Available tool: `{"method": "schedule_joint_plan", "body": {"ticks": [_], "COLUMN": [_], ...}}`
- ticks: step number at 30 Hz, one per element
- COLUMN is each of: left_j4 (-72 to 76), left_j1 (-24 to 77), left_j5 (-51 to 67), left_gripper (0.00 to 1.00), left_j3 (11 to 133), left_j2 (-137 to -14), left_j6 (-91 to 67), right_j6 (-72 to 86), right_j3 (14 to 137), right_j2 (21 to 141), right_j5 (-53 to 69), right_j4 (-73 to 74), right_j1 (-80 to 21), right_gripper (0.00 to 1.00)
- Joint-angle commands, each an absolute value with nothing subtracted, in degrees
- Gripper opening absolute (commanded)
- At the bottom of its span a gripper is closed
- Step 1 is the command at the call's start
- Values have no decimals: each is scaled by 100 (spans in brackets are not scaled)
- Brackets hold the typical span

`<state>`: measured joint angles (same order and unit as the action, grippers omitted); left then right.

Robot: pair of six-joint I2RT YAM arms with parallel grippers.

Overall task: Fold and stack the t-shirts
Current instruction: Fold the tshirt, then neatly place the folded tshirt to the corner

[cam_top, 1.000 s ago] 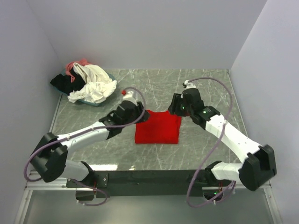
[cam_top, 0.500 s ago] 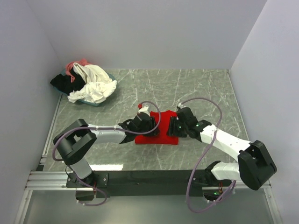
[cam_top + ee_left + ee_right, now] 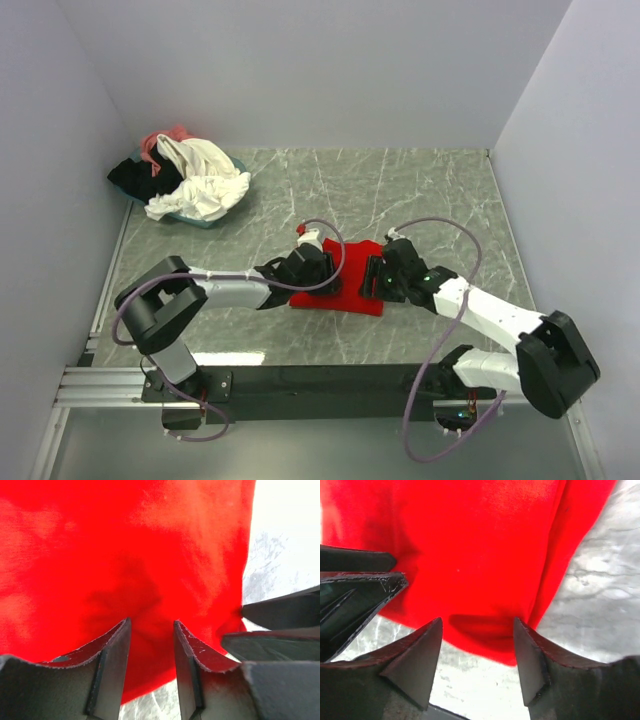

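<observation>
A folded bright red t-shirt [image 3: 350, 272] lies flat on the marble table near the middle front. My left gripper [image 3: 324, 282] is down on its left part and my right gripper [image 3: 376, 283] on its right part, facing each other closely. In the left wrist view the red shirt [image 3: 125, 545] fills the frame, and the left gripper [image 3: 150, 626] stands open over its near edge with nothing pinched. In the right wrist view the right gripper [image 3: 477, 626] is open wide, straddling the near edge of the shirt [image 3: 480, 545]. Cream-white [image 3: 205, 185], black [image 3: 127, 178] and pink [image 3: 165, 140] t-shirts lie heaped at the back left.
The heap sits in a teal-rimmed tray [image 3: 203, 221] at the back left corner. Walls close the table on the left, back and right. The right gripper's dark fingers [image 3: 280, 625] show at the left wrist view's right edge; bare marble [image 3: 600, 595] lies beside the shirt.
Both grippers have come from the shirt's far corners toward me, down onto the shirt near its front edge. The right jaws have spread wider.
</observation>
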<state>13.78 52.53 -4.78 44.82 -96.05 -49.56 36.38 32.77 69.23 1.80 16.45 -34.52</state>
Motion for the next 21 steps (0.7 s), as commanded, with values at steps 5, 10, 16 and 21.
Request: {"method": "schedule_joint_plan", "body": {"ticks": [5,10,16,21], "left_j4": [774,755,1054,1160], "left_j1": [5256,5010,4843,4843], "left_j5": [-1256,-1239,-1020,-958], "left_gripper": [47,47,46,46], "left_j3": [4781,4554,4316,4280], "left_j2": [-8824,-9008,-9447,-9712], "left_j6": [-4500,-4377,-4368,-4359], "right_j6": [3402,3392,3410,3515], "right_j3": [3718,3367,3138,2963], "right_j2": [6354,6398,6583,6881], "right_j5": [-185,464,1036,1344], "right_j4": [2224,1786,1258,976], "right_j1": [-3104,-2541,-2171,-1899], "right_gripper": [74,88,91,93]}}
